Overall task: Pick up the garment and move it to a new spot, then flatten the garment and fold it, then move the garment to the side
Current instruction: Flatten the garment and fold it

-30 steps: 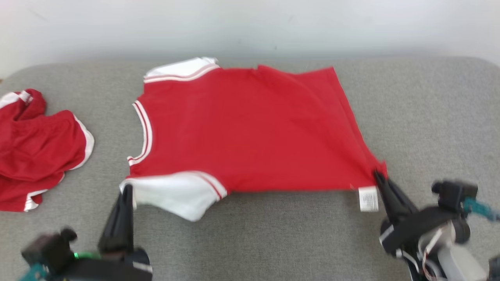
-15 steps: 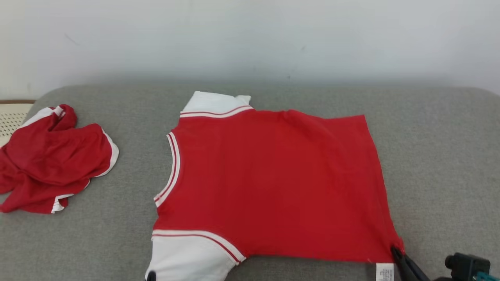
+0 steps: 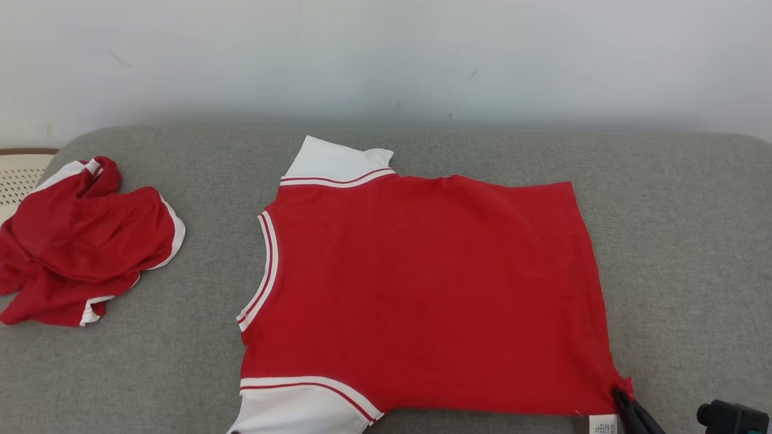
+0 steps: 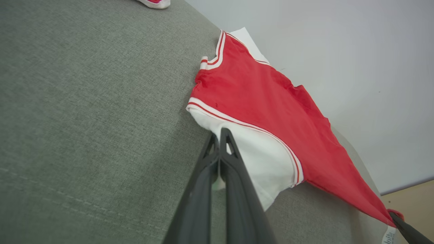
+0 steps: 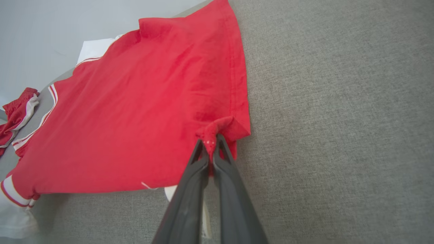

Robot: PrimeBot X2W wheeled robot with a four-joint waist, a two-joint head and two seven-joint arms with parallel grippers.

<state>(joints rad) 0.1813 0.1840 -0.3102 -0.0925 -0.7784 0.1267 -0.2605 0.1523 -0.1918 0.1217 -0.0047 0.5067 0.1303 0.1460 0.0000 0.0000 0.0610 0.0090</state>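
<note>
- Head view: red cotton jersey with white sleeves (image 3: pixel 422 289) lies flat on grey upholstered cushion (image 3: pixel 693 241).
- Right claw (image 5: pixel 212 144) pinches its hem corner, left claw (image 4: pixel 220 135) its near sleeve.
- I fear uneven pulling slips a thin pinch.

A crumpled pair of red shorts (image 3: pixel 84 241) with white trim is seen at the left of the frame, laid on a grey cushion (image 3: pixel 681 241); a pale wall (image 3: pixel 386 54) is seen behind.

Red knit T-shirt with white sleeves and striped trim (image 3: pixel 422 289), spread almost flat on grey woven upholstery (image 3: pixel 675 241), neckline leftward, hem rightward, near hem corner bunched into a peak, apparently slightly lifted.
</note>
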